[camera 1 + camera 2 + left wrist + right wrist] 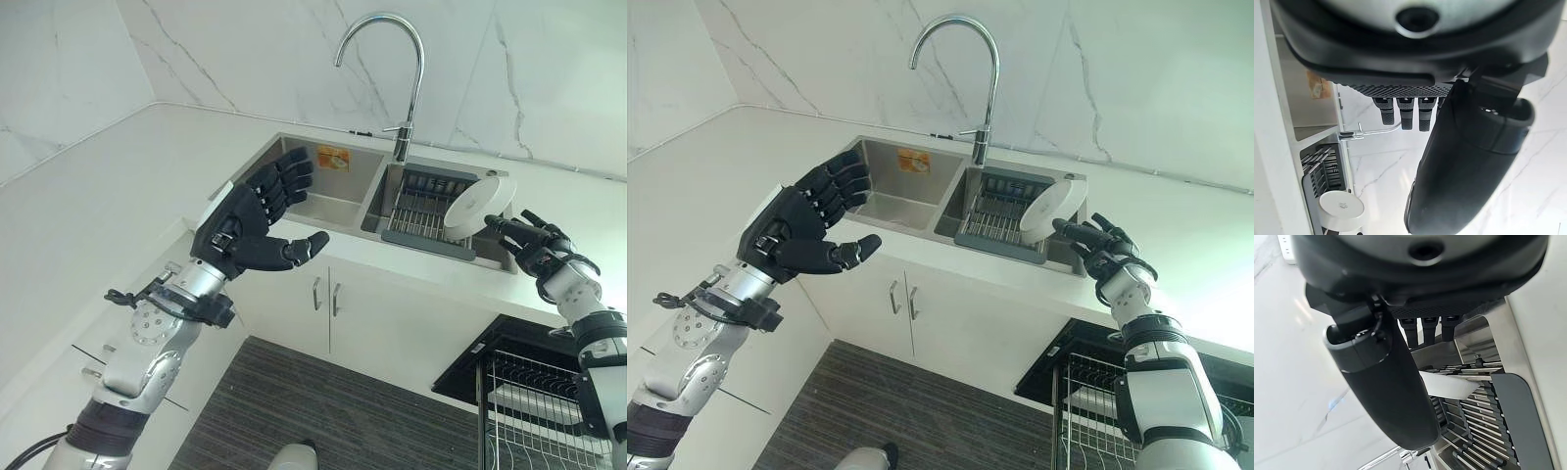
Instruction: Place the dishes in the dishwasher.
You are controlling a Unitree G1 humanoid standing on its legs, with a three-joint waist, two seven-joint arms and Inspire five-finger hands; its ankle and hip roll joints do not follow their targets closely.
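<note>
A white plate [479,203] stands on edge in the dark drying rack [421,213] in the sink's right basin; it also shows as the plate [1342,210] in the left wrist view. My right hand [537,249] reaches in from the right, its fingers straight, and their tips are at the plate's lower rim. In the right wrist view the plate's edge [1449,386] lies between the thumb [1386,382] and the fingers. My left hand [250,230] hovers open and empty over the counter edge, in front of the left basin [328,181].
A tall curved faucet [392,59] rises behind the double sink. An open dishwasher with a pulled-out wire rack [534,392] sits low at the right, under my right arm. White cabinet doors [328,299] run below the counter, above a dark striped floor [323,411].
</note>
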